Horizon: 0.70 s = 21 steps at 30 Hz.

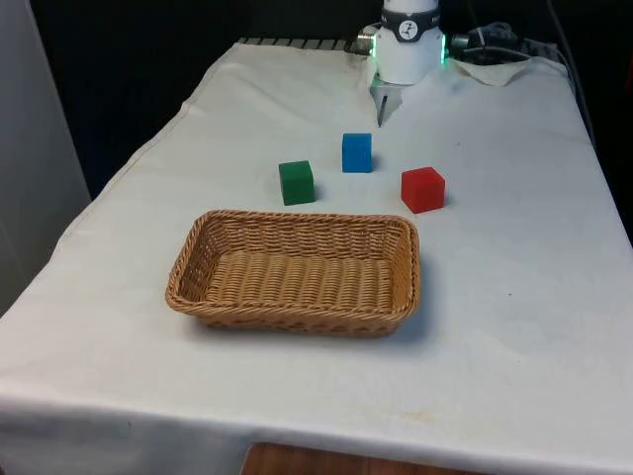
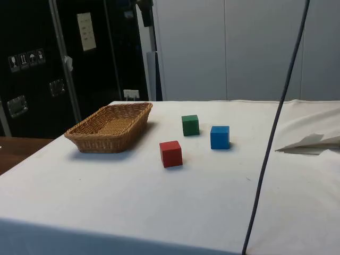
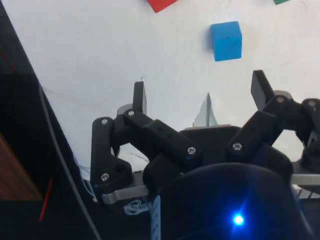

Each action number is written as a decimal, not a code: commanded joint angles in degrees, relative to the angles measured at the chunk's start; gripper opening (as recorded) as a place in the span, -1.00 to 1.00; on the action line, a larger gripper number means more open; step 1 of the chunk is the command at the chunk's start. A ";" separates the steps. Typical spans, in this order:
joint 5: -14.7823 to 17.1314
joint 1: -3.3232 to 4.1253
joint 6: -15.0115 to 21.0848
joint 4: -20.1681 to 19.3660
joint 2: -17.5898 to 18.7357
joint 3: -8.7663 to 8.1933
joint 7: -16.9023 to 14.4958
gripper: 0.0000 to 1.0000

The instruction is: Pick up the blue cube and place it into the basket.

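Note:
The blue cube (image 1: 357,152) (image 2: 220,137) stands on the white cloth, beyond the far rim of the wicker basket (image 1: 307,217) (image 2: 101,142) and apart from it. The basket holds nothing. In the wrist view my gripper (image 3: 200,92) hangs high over the cloth, open, with nothing between its fingers (image 3: 140,97). The blue cube (image 3: 226,41) lies on the cloth well ahead of the fingertips, small and untouched.
A green cube (image 1: 296,182) (image 2: 190,125) and a red cube (image 1: 422,189) (image 2: 171,153) flank the blue one, the red toward the front view's right. A raised cloth fold (image 2: 311,143) sits near the robot's end. A black cable (image 2: 276,127) hangs across the side view.

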 commanded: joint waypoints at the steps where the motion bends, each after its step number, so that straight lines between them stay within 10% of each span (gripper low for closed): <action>1: 0.00 0.00 0.00 -0.23 -0.17 0.06 0.00 1.00; 21: -0.34 0.00 5.39 -11.86 -10.03 0.34 0.06 1.00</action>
